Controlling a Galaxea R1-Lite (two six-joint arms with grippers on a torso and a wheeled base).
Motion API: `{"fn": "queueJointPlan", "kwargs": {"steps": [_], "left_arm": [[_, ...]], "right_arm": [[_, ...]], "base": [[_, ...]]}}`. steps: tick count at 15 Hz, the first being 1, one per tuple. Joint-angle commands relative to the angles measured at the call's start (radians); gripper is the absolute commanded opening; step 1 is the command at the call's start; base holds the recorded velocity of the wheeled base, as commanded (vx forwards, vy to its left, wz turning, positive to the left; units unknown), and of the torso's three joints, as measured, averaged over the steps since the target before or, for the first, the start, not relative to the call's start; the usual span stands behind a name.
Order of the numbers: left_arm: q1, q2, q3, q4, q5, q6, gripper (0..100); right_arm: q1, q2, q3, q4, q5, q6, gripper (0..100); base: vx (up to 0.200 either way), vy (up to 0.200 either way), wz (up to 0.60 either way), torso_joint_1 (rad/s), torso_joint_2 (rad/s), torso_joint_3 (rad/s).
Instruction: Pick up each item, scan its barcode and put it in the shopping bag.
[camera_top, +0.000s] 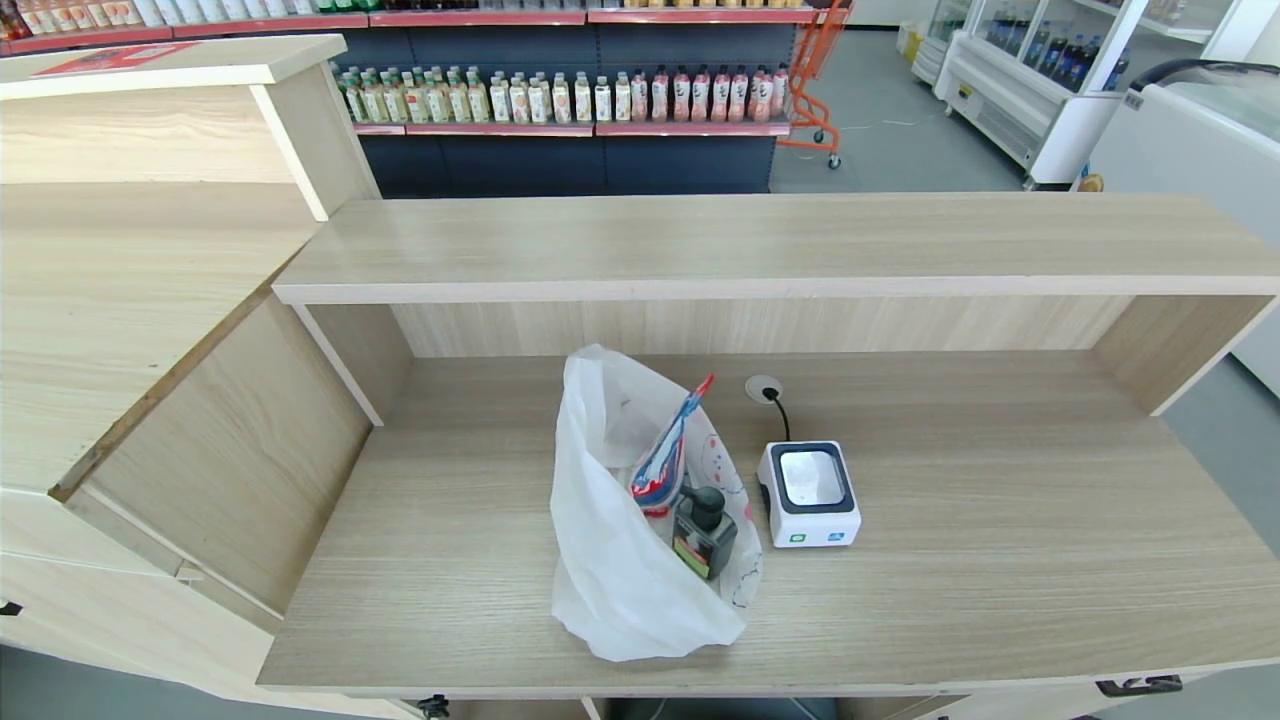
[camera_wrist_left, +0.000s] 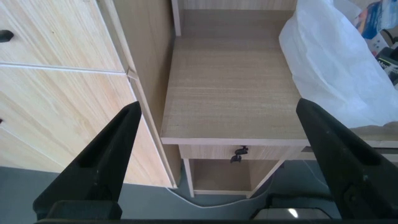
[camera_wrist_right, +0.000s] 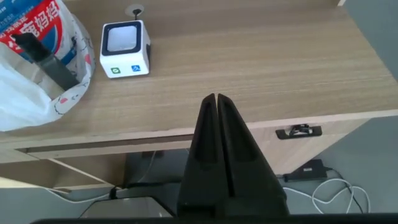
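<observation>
Head view, stock on counter (camera_top: 1000, 560):
- bag (camera_top: 620, 560): white plastic, mouth open, mid-counter.
- pouch (camera_top: 665, 455): red/blue, inside bag, stood on end, long axis approx. 1–7 o'clock.
- bottle (camera_top: 703, 530): dark, black cap, inside bag at pouch's 5 o'clock, cap toward 12, slight lean.
- scanner (camera_top: 808, 492): white box, glass face up, just beside bag at its 3 o'clock; cable (camera_top: 778, 410) runs to grommet (camera_top: 765, 388) at scanner's 11.

Wrist views:
- L gripper (camera_wrist_left: 217, 162): fingers spread wide, nothing held; off counter's near edge, approx. 7 o'clock of bag, so bag lies toward its 1 o'clock.
- R gripper (camera_wrist_right: 215, 99): fingers pressed together, nothing between; off near edge, approx. 5 o'clock of bag; scanner toward its 11, bag toward its 10.

Status (est.): both goods bagged, so scan-and-bag looks complete. If more handling is needed, L arm prob. nearer bag, R arm nearer scanner, though depth is hard to judge from wrist views.
</observation>
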Motion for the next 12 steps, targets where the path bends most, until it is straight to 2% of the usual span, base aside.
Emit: {"fn": "queueJointPlan", "kwargs": {"steps": [1, 2, 8, 12], "left_arm": [[0.001, 0.001, 0.000, 0.000, -0.001, 0.000, 100], [-0.001, 0.004, 0.000, 0.000, -0.003, 0.006, 100], [-0.001, 0.000, 0.000, 0.000, -0.001, 0.010, 100], [0.001, 0.000, 0.000, 0.000, -0.001, 0.007, 100]], "right_arm": [[0.000, 0.004, 0.000, 0.001, -0.001, 0.000, 0], [0.000, 0.004, 0.000, 0.001, -0.001, 0.000, 0], [0.000, 0.004, 0.000, 0.001, 0.001, 0.000, 0], [0.000, 0.004, 0.000, 0.001, -0.001, 0.000, 0]], "base": [[0.000, -0.200, 0.00, -0.002, 0.01, 0.012], [0.000, -0.200, 0.00, -0.002, 0.00, -0.002], [0.200, -0.200, 0.00, 0.007, 0.00, 0.001], [0.000, 0.000, 0.00, 0.000, 0.00, 0.000]]}}
